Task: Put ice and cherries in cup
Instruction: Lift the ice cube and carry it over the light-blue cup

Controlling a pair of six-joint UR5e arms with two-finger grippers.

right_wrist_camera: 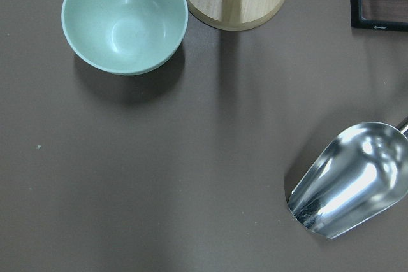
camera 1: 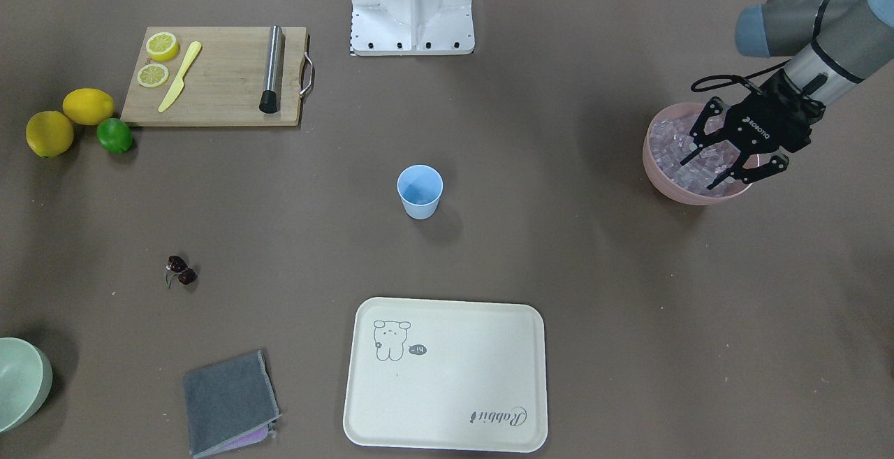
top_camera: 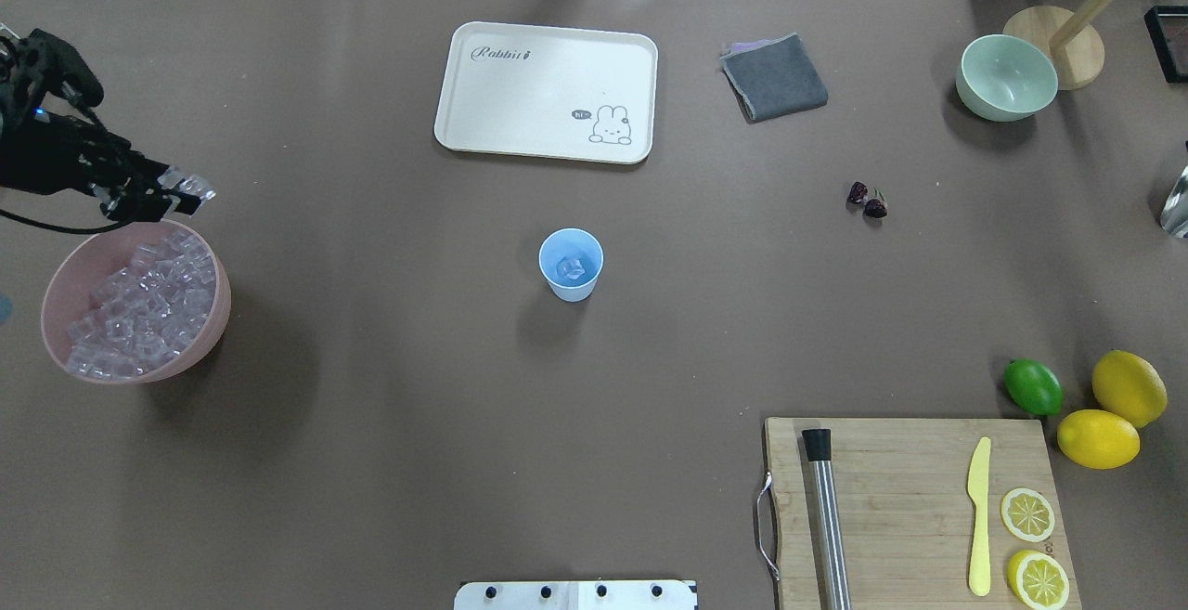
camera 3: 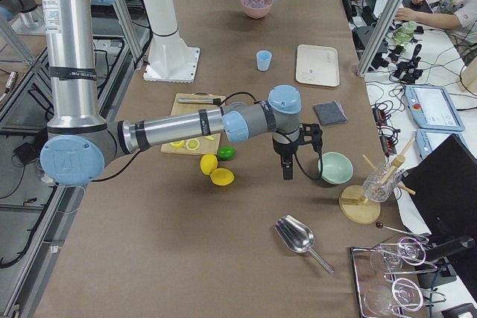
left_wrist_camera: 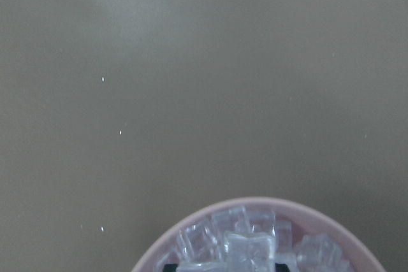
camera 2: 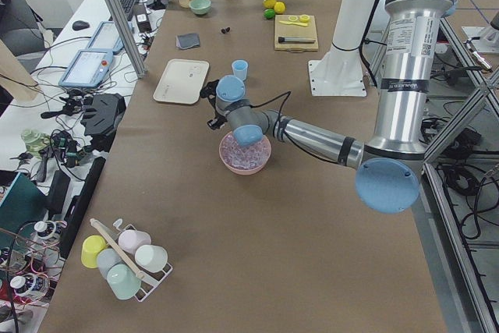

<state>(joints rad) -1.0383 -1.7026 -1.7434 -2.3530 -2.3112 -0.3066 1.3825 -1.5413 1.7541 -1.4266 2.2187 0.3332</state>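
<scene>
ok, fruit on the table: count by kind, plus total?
whole lemons: 2
lime: 1
lemon slices on the board: 2
cherries, one joined pair: 2
Total: 7
</scene>
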